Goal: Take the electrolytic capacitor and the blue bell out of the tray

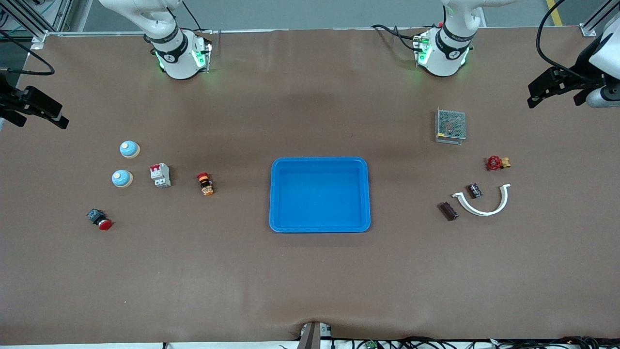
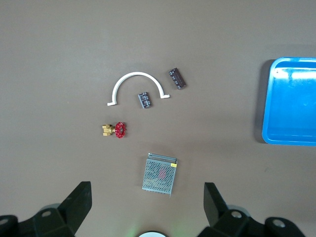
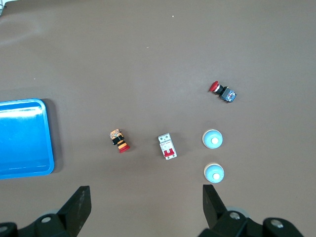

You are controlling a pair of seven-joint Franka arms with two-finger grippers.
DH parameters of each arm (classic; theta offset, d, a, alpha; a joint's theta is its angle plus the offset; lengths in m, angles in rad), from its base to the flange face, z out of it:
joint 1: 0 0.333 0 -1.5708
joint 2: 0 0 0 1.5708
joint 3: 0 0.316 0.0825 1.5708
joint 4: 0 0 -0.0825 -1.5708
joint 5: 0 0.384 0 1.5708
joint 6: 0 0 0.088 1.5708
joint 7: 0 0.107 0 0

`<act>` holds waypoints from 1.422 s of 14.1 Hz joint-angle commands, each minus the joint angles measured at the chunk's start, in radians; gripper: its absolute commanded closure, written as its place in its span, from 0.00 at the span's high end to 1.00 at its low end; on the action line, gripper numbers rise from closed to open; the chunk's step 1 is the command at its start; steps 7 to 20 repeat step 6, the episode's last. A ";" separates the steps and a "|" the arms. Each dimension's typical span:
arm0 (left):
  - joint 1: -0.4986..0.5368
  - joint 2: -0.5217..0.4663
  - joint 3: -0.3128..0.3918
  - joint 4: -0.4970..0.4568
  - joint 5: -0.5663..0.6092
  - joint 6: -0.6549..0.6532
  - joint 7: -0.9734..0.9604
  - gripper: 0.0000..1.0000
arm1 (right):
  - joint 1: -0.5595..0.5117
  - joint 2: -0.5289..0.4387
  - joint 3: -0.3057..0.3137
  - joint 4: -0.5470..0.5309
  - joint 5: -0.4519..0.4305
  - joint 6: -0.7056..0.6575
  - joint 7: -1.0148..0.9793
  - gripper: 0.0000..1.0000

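The right gripper (image 1: 36,107) hangs with its fingers apart and empty at the right arm's end of the table, waiting. Two blue bells (image 1: 130,149) (image 1: 122,178) sit on the table near a white breaker (image 1: 160,175), well apart from the tray (image 1: 319,225). The tray holds nothing, so the removal looks finished. A dark capacitor (image 1: 448,211) lies on the table beside a white curved clip (image 1: 484,205). The left gripper (image 1: 557,87) waits too, fingers apart and empty, at the left arm's end.
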 commanded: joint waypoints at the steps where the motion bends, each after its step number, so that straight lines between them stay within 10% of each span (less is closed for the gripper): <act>1: 0.002 0.002 -0.004 0.045 -0.010 -0.040 0.008 1.00 | 0.012 -0.017 -0.004 -0.016 -0.001 0.008 0.021 1.00; 20: -0.003 0.020 -0.004 0.071 -0.013 -0.057 0.007 1.00 | 0.012 -0.014 -0.004 -0.009 -0.003 -0.049 0.001 1.00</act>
